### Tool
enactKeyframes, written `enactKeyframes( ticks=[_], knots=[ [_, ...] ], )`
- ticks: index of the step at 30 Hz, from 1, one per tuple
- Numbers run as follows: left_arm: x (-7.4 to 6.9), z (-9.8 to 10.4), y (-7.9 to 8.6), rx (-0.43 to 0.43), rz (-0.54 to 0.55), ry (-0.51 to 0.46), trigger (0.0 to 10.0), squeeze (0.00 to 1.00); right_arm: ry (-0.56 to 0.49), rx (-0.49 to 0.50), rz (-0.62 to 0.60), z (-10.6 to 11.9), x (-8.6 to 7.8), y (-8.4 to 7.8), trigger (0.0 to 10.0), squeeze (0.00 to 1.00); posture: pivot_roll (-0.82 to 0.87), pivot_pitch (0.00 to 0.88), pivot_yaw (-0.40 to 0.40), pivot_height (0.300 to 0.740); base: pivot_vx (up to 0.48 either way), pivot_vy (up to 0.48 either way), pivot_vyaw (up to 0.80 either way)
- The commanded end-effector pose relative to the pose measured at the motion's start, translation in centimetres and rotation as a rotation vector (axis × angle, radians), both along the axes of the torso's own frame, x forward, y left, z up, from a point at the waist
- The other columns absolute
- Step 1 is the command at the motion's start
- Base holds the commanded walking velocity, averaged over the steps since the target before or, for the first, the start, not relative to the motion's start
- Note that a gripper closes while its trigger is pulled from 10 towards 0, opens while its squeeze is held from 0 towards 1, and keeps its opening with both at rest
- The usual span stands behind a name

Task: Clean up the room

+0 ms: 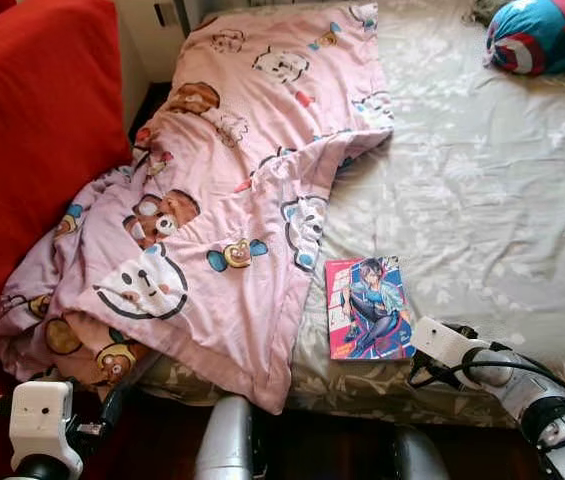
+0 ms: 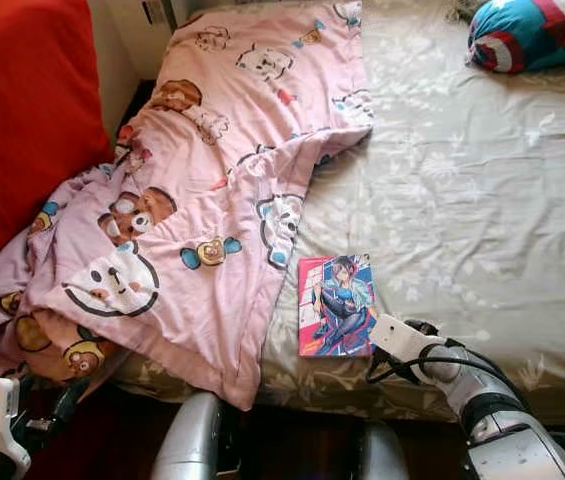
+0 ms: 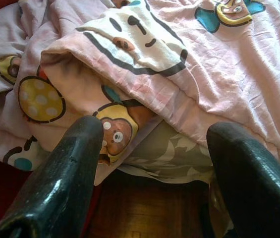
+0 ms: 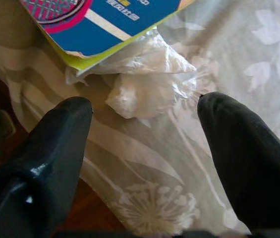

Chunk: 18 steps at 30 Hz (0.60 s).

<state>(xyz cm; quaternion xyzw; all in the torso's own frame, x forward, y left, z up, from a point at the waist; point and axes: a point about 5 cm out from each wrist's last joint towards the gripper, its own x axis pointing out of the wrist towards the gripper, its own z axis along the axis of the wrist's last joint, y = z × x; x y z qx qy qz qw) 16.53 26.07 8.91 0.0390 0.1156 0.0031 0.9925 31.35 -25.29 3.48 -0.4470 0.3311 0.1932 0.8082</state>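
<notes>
Left eye view was taken up largely by a bed (image 1: 482,190) covered with a grey-beige sheet printed with pale leaves, its near edge running across the lower part of the picture above dark wooden floor. A broad stretch of bare sheet lay open on the robot's right half of the bed. A red cushion (image 1: 32,150) was seen standing against the bed's left side. A pink cartoon-printed quilt (image 1: 232,200) was spread over the left half, bunched at its near left corner and hanging over the bed's edge. A blue, red and white pillow (image 1: 542,35) was seen at the far right corner. A comic book (image 1: 367,307) with a pink and blue cover lay flat near the front edge, just beside the quilt's hem. A crumpled white tissue (image 4: 144,94) was seen in the right wrist view, tucked against the book's corner on the sheet.

The right gripper (image 4: 144,129) was held at the bed's edge with its fingers apart on either side of the tissue, not touching it. The left gripper (image 3: 154,144) was held well above the quilt's hanging corner, fingers apart, nothing between them.
</notes>
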Motion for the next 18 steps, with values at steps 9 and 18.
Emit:
enactKeyframes(
  ticks=[9, 18],
  knots=[
    [-1.26, 0.09, 0.66, 0.006, 0.022, 0.046, 10.0, 0.0, -0.03, -0.008, -0.024, 0.13, 0.24, 0.09, 0.5, 0.0, 0.26, 0.284, 0.113, 0.624, 0.0, 0.0, 0.0],
    [-1.57, 0.08, 0.32, 0.001, 0.023, 0.06, 10.0, 0.0, -0.053, -0.031, -0.042, 0.31, 0.36, -0.17, 1.2, 0.0, 0.26, 0.288, 0.109, 0.624, 0.0, 0.0, 0.0]
  ],
)
